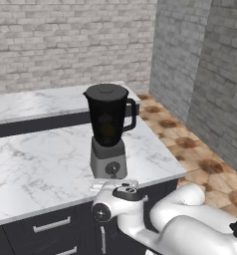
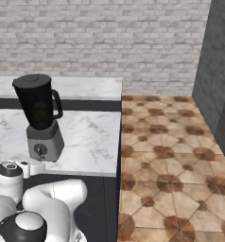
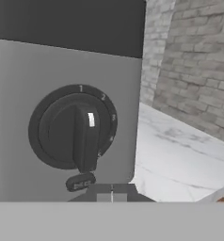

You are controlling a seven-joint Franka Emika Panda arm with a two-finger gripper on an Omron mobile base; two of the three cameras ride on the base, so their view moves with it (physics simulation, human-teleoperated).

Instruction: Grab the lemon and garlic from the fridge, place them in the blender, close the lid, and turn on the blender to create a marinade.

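The blender point(image 1: 108, 130) stands near the front edge of the marble counter point(image 1: 36, 169), with the lid point(image 1: 106, 90) sitting on its black jar. Through the dark jar I make out a faint yellow shape, the lemon point(image 1: 108, 130); the garlic is hidden. The fridge is out of view. My gripper point(image 1: 106, 181) is shut with nothing in it, right in front of the grey base, just below the round black knob point(image 3: 74, 127). In the hand view the shut gripper point(image 3: 80, 182) shows beneath the knob, whose grip bar stands upright. From the right I see the blender point(image 2: 38, 118), its lid point(image 2: 31, 80) and my gripper point(image 2: 41, 164).
A second marble counter point(image 1: 41, 102) runs behind along the brick wall. Dark cabinet drawers point(image 1: 51, 226) sit under the front counter. A tiled floor point(image 2: 166, 156) opens to the right, bounded by a grey brick wall point(image 1: 210, 74).
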